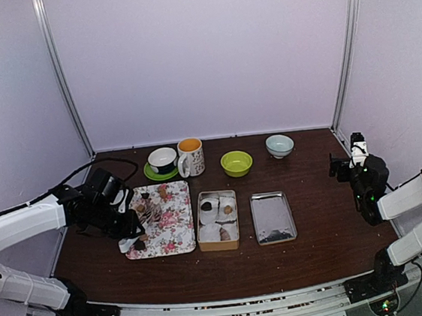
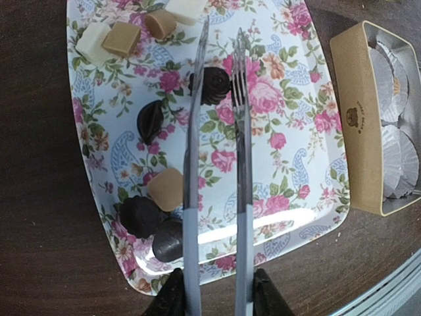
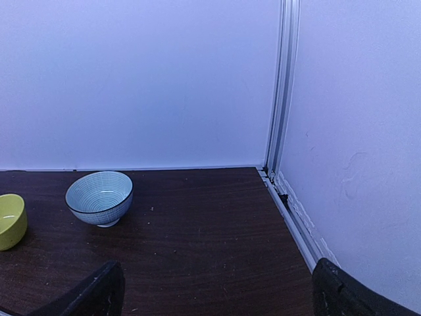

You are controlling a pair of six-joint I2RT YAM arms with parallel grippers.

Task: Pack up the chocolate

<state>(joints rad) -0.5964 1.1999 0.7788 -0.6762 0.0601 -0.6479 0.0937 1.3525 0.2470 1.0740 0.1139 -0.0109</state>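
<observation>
Several chocolates lie on a floral tray [image 2: 289, 171]: a dark swirl [image 2: 214, 84], a dark leaf shape [image 2: 150, 122], a tan cube [image 2: 166, 189], two dark lumps [image 2: 139, 216] at the near corner, and tan and white pieces [image 2: 122, 38] at the far end. My left gripper [image 2: 216, 296] is shut on slim silver tongs [image 2: 193, 197] and hovers over the tray [image 1: 175, 233]. The tong arms stand apart, with the dark swirl lying between them near the tips. An open tan tin [image 1: 217, 219] with paper cups holds a few chocolates [image 1: 206, 205]. My right gripper [image 3: 217, 289] is open and empty, raised at the right [image 1: 340, 165].
A silver lid [image 1: 272, 216] lies right of the tin. At the back stand a cup on a green saucer [image 1: 163, 161], a mug [image 1: 190, 157], a green bowl [image 1: 236, 163] and a pale blue bowl [image 3: 99, 197]. The tin's side shows a bear print [image 2: 358, 118].
</observation>
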